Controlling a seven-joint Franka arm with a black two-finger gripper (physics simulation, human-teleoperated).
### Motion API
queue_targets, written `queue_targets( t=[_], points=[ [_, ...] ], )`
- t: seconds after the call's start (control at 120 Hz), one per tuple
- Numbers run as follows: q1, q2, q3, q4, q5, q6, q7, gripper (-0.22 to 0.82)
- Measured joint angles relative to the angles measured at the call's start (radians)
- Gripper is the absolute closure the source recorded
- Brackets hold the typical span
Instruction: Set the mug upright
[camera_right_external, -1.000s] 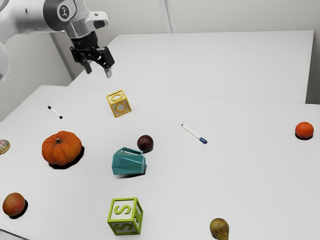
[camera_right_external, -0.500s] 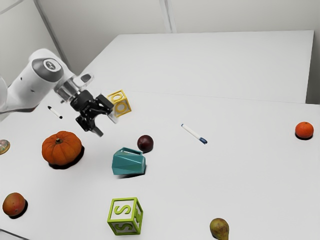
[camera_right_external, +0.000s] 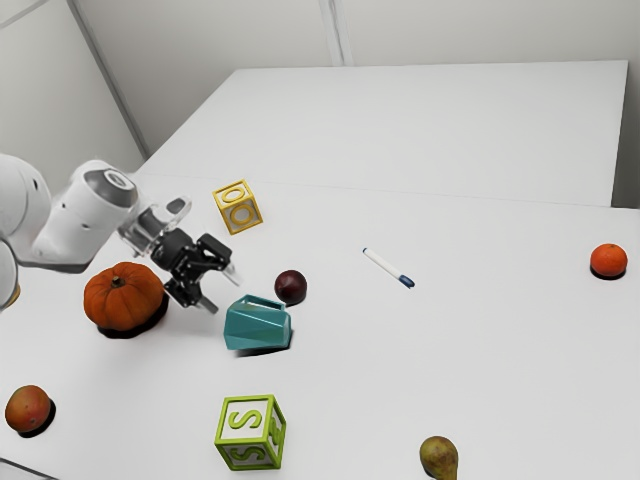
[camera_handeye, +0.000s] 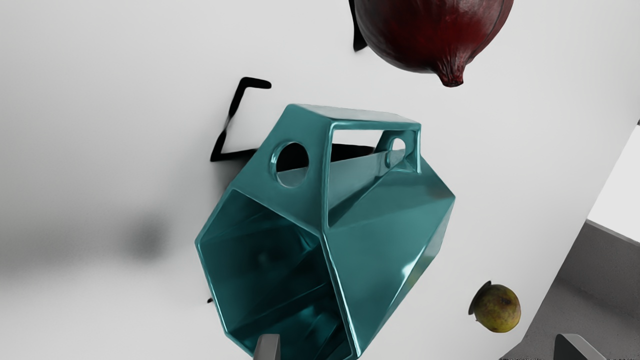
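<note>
From the exterior view, I see the mug (camera_right_external: 258, 325) lying on its side on the table (camera_right_external: 450, 330), its mouth toward the gripper (camera_right_external: 224, 292), which hangs just beside it on the exterior view's left. The onion (camera_right_external: 290, 287) sits close by the handle (camera_right_external: 264, 300), so I'd judge that side wants care. The lift should come before the big turn, or the mug may knock the onion away.

In the wrist view, the fingers (camera_handeye: 268, 347) stand wide apart with nothing pinched, and one tip overlaps the mouth; whether it is inside, I can't tell. I'd line up so one wall sits squarely between them, ease in without shoving the rim, then close firmly. After that, tip the mouth upward and let go only once the base rests flat.
</note>
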Motion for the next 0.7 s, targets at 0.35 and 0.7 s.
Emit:
queue_targets(
  t=[0.35,0.7],
  points=[
    [-0.002,0.033,-0.038,-0.054,-0.147,0.037,0.100,0.01],
    [-0.003,-0.004,-0.086,-0.088,-0.219,0.064,0.133,0.50]
  ],
)
